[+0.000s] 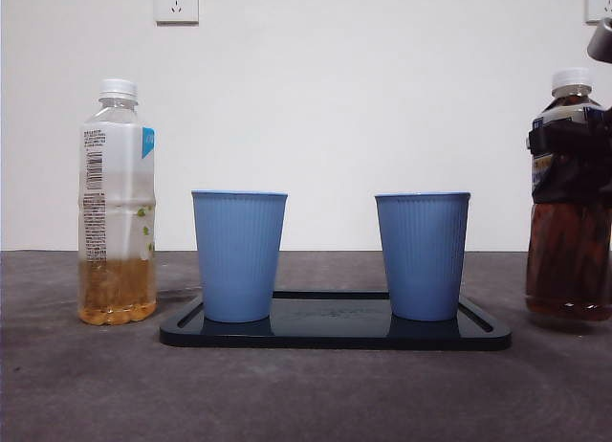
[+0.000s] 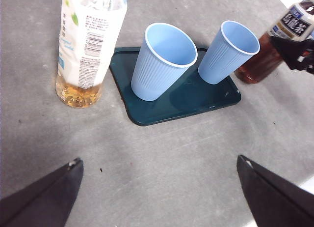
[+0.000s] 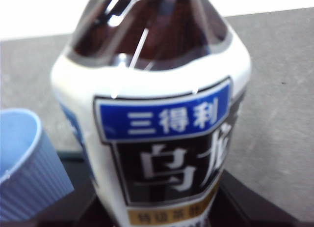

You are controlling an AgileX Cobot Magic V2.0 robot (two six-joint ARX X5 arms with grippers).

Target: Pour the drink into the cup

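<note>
dark tea bottle [image 1: 568,198]: upright on table, just off the tray's end in front view, white cap on, filled high with brown tea; fills right wrist view [image 3: 154,114], label blue/black/white
right gripper [image 2: 300,54]: at the dark tea bottle's label height, black jaws against its sides per left wrist view; own wrist view shows the bottle up close, looks clamped on it
tray [image 1: 335,339]: dark, flat, mid-table; landmark for the rest
cup nearer dark bottle [image 1: 422,255]: blue ribbed, upright on tray, empty inside in left wrist view [image 2: 228,51]
other cup [image 1: 239,255]: blue ribbed, upright on tray's opposite end, empty
pale tea bottle [image 1: 117,203]: upright off the tray's far end from the dark bottle, capped, amber liquid low
left gripper [image 2: 159,187]: jaws spread wide, holds nothing, above bare table [image 2: 162,158] short of tray
wall outlet [image 1: 176,1]: behind, above tray
</note>
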